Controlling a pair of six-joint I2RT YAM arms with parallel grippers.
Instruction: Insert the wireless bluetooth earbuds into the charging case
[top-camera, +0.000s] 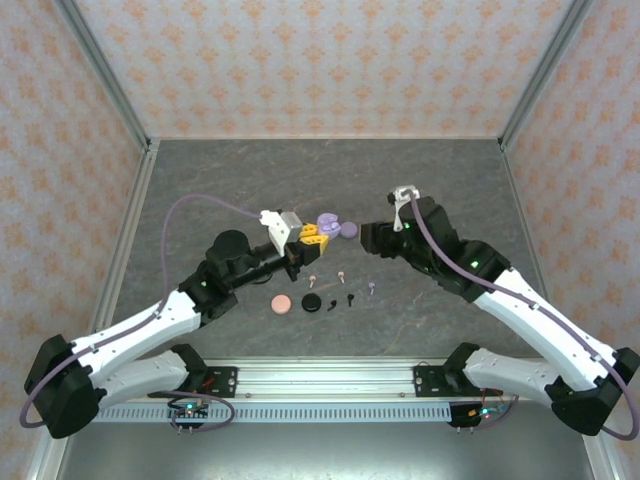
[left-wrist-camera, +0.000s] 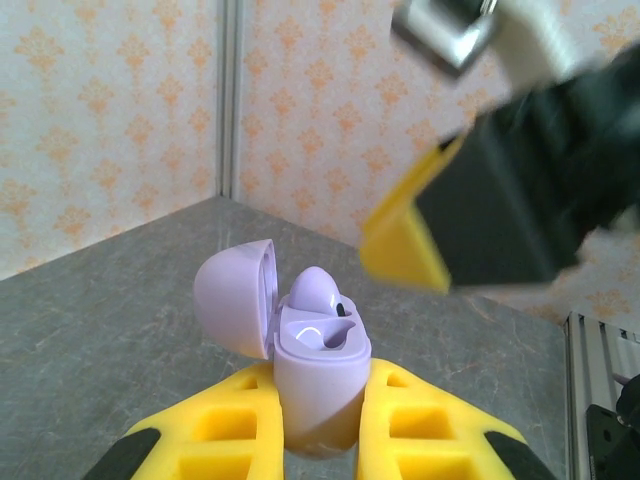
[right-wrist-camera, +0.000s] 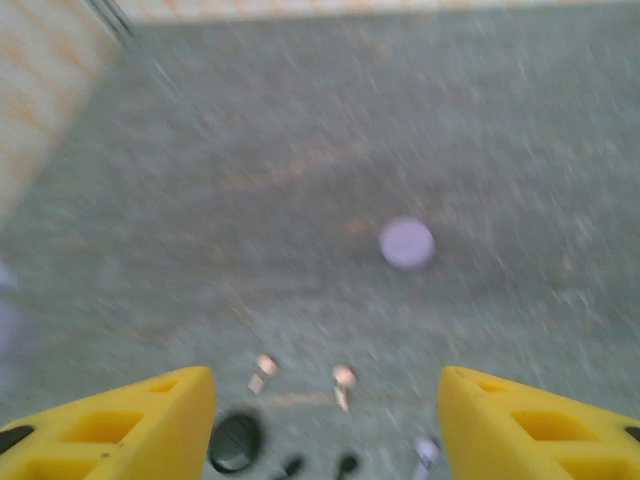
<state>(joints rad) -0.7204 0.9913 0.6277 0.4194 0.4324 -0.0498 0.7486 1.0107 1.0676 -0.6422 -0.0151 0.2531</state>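
Observation:
My left gripper is shut on an open lavender charging case, held above the table with its lid swung to the left. One lavender earbud sits in the case, and the slot beside it is empty. From above, the case is at my left gripper. My right gripper hovers open just right of it, with nothing between its fingers. On the table below lie two pink earbuds, a lavender earbud and two black ones.
A closed lavender case, a pink case and a black case lie on the grey table. The right wrist view is motion-blurred. Patterned walls enclose the table on three sides.

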